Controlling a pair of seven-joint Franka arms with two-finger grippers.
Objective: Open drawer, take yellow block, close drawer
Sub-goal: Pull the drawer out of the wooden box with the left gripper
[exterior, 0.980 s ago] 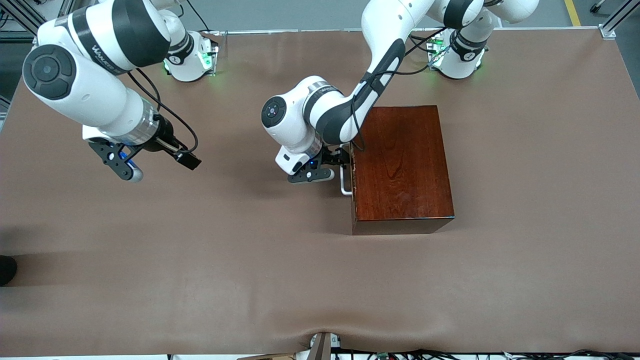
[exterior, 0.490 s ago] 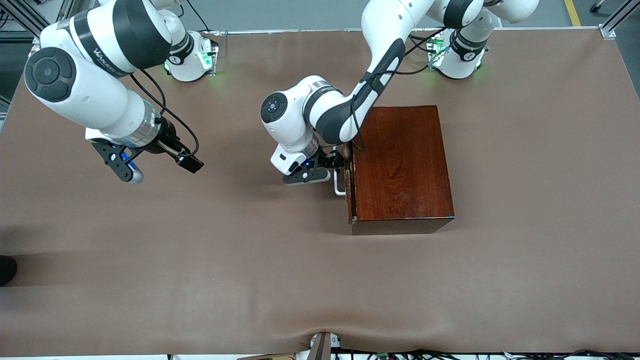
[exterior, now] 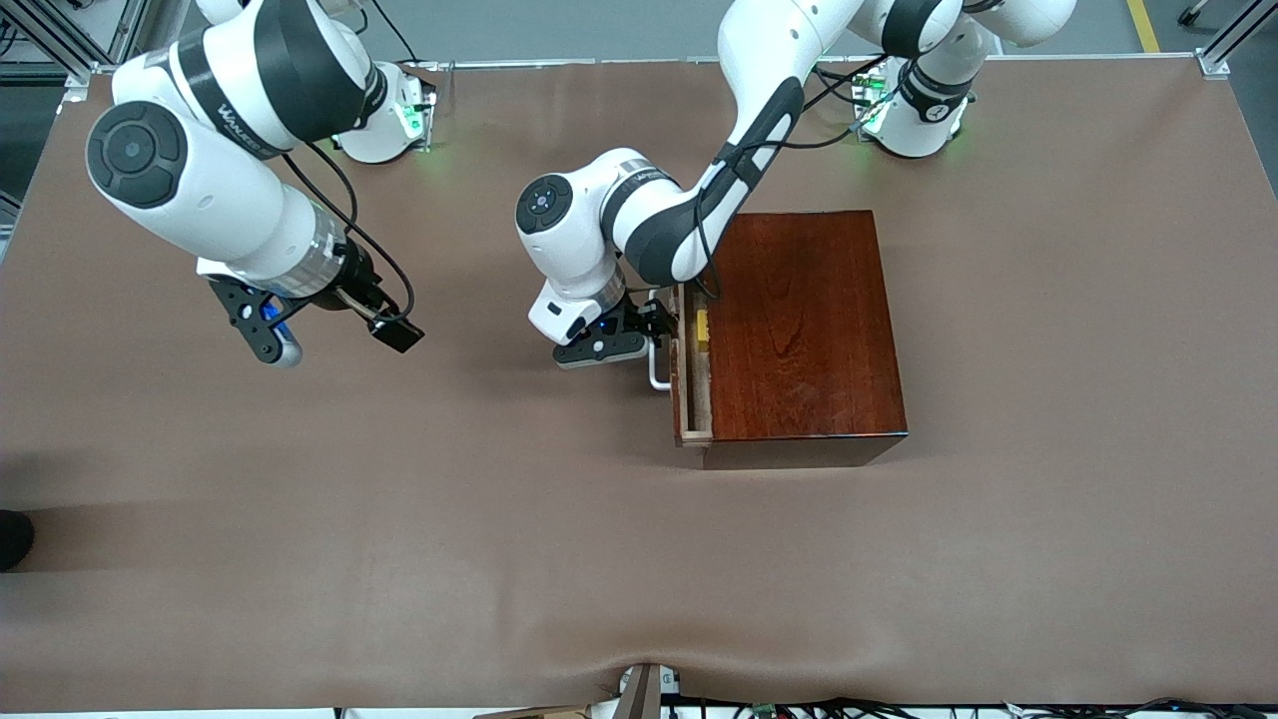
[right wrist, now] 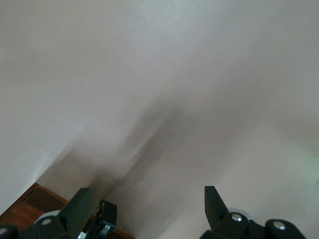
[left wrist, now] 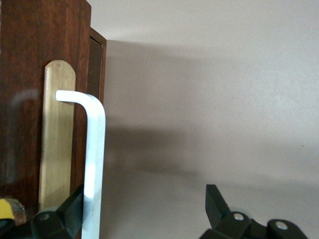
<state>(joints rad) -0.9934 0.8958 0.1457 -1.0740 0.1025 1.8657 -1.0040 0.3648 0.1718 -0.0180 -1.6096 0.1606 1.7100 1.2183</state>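
Brown-covered table (exterior: 1048,399), drawer (exterior: 691,384) ajar, left gripper (exterior: 654,330) spread, one finger hooking its handle (left wrist: 93,164); right gripper (exterior: 329,325) spread, empty.

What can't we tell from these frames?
- yellow block: front view, only a sliver shows; the wooden box top covers the rest.
- drawer interior: front view, mostly under that top.
- handle end: left wrist view, cut off at the edge beside the left pincer.

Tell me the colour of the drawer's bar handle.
White; the handle shows best in the left wrist view, mounted over a brass-coloured plate.
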